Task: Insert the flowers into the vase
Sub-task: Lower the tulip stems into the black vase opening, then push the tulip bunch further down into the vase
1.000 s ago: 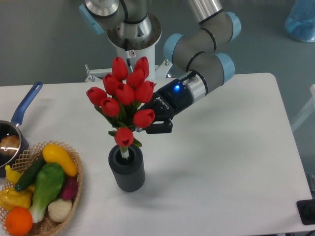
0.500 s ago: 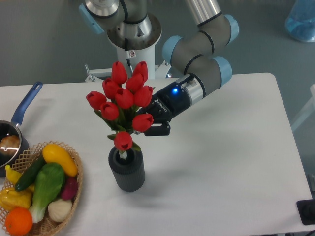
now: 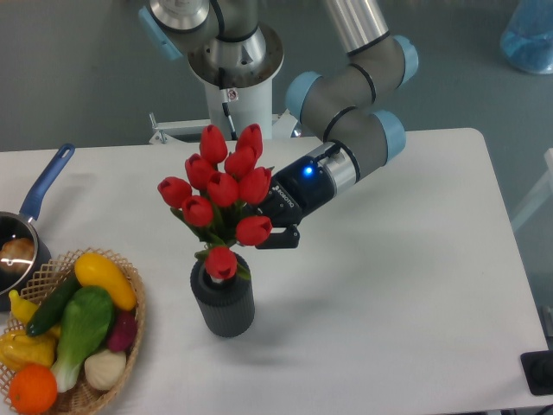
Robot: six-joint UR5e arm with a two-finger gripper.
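Gripper [image 3: 259,232] closed on the flowers [image 3: 221,190] at lower stems, approx. mid-bunch; buds fan up and to its left. Vase [image 3: 224,296] stands upright on table [image 3: 389,285] just below-left of gripper, lowest bud at its mouth, stem ends inside.

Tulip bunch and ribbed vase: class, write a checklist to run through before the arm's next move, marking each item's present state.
1. Gripper holds the tulip bunch: ok.
2. Stems are inside the vase mouth: ok, though depth cannot be told.
3. Vase stands upright on the table: ok.
4. Bunch stands straight: not ok, it leans left.
5. Wicker basket sits apart from the vase: ok.
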